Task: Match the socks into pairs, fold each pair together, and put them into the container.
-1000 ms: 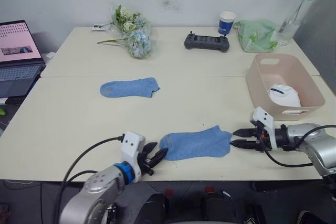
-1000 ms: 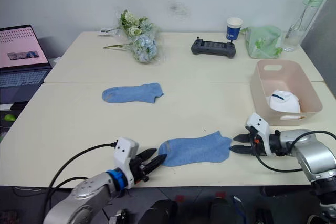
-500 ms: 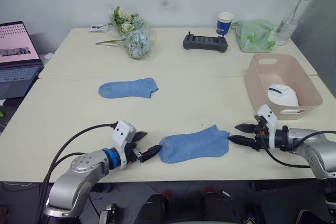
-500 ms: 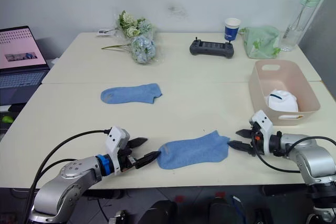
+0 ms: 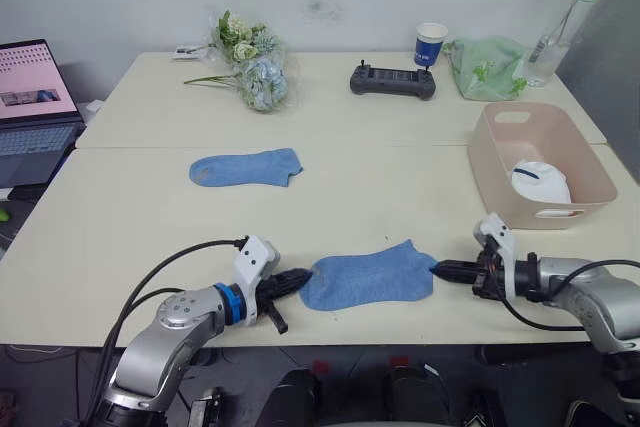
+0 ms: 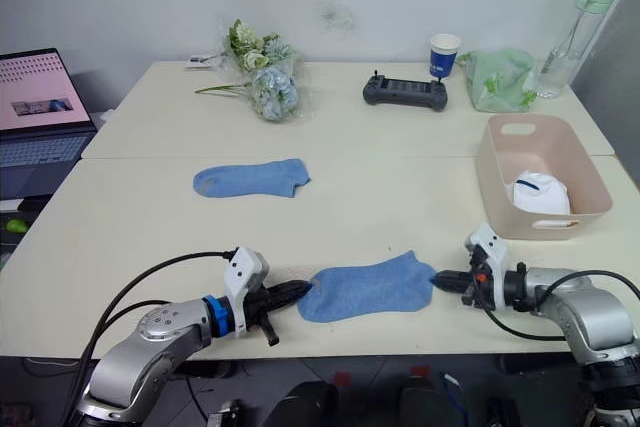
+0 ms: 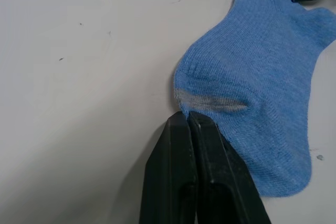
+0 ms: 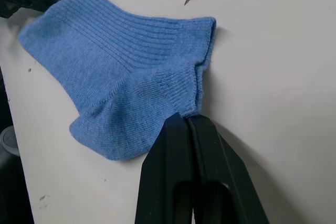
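Note:
A light blue sock (image 5: pixel 370 274) lies flat near the table's front edge. My left gripper (image 5: pixel 300 282) is at its toe end, fingers pressed together on the toe's edge (image 7: pixel 187 114). My right gripper (image 5: pixel 440 269) is at the cuff end, shut on the bunched cuff corner (image 8: pixel 185 116). A second light blue sock (image 5: pixel 246 166) lies flat farther back on the left. The pale pink container (image 5: pixel 585 162) stands at the right with a white face mask inside it.
Along the far edge are a bunch of flowers (image 5: pixel 250 67), a black controller (image 5: pixel 393 80), a blue-and-white paper cup (image 5: pixel 431 45), a pale green bag (image 5: pixel 488 67) and a bottle (image 5: pixel 560 17). An open laptop (image 5: pixel 35 97) sits at the left.
Both grippers stood open just off the near sock's ends. Each has moved in against the sock and shut, the left at the toe and the right at the cuff.

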### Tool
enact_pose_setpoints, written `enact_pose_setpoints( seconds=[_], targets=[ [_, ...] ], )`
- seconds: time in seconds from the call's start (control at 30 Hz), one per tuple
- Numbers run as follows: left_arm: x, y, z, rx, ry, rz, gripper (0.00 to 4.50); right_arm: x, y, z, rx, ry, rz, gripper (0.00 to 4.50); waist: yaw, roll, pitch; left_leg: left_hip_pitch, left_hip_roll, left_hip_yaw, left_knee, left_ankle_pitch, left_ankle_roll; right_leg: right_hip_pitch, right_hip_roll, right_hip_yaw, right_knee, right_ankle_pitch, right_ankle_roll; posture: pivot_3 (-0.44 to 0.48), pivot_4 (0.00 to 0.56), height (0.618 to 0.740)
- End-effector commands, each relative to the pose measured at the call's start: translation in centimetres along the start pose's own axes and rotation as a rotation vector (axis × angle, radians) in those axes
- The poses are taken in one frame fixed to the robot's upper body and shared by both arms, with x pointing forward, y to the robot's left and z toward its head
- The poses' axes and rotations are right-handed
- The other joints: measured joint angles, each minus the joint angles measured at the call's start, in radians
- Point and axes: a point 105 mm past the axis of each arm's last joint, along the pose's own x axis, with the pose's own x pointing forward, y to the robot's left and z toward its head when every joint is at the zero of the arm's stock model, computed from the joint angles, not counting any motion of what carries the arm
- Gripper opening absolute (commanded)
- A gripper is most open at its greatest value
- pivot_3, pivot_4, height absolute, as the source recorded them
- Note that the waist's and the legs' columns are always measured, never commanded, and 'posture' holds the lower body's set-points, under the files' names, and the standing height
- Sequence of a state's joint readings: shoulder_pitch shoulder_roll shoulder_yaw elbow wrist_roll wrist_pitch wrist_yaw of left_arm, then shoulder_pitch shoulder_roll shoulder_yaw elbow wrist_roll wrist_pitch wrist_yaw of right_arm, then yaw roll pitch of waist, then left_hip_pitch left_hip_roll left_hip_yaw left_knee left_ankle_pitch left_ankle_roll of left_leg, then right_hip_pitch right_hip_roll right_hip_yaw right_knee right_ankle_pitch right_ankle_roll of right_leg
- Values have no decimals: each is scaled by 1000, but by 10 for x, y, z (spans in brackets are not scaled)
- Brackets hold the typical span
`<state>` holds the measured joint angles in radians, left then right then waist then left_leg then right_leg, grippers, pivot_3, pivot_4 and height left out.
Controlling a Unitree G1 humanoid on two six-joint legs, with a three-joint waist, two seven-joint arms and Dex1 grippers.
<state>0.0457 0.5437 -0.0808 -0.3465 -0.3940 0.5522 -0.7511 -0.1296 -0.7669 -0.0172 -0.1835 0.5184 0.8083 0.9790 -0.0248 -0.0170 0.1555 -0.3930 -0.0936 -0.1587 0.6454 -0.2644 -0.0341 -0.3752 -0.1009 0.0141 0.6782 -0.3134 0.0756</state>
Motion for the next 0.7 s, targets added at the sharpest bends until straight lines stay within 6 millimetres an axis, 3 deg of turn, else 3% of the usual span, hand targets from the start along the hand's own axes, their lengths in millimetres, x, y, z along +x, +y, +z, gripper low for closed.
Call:
enact_pose_setpoints(
  seconds=[0.03, 0.27, 0.53, 0.63, 0.7],
  targets=[
    [7, 1, 7, 48, -16, 0, 10, -13, 0, 11, -29, -31, -28, 0, 0, 0, 0, 0, 0, 0, 0, 0, 0, 0, 0, 0, 0, 0, 0, 0, 150, 740],
    [14, 5, 10, 76, -8, -8, 10, -26, -3, 10, -14, -23, -59, 0, 1, 0, 0, 0, 0, 0, 0, 0, 0, 0, 0, 0, 0, 0, 0, 0, 150, 740],
    [18, 7, 10, 91, -5, -11, 10, -23, 4, 2, -24, 16, -45, 0, 2, 0, 0, 0, 0, 0, 0, 0, 0, 0, 0, 0, 0, 0, 0, 0, 150, 740],
    [15, 12, 14, 89, -34, 14, 597, -25, -3, 11, -50, -31, -96, 649, 2, 0, 0, 0, 0, 0, 0, 0, 0, 0, 0, 0, 0, 0, 0, 0, 150, 740],
    [12, 15, 18, 93, -54, 27, 1198, -29, -5, 15, -53, -42, -106, 1342, 2, 0, 0, 0, 0, 0, 0, 0, 0, 0, 0, 0, 0, 0, 0, 0, 150, 740]
  ],
)
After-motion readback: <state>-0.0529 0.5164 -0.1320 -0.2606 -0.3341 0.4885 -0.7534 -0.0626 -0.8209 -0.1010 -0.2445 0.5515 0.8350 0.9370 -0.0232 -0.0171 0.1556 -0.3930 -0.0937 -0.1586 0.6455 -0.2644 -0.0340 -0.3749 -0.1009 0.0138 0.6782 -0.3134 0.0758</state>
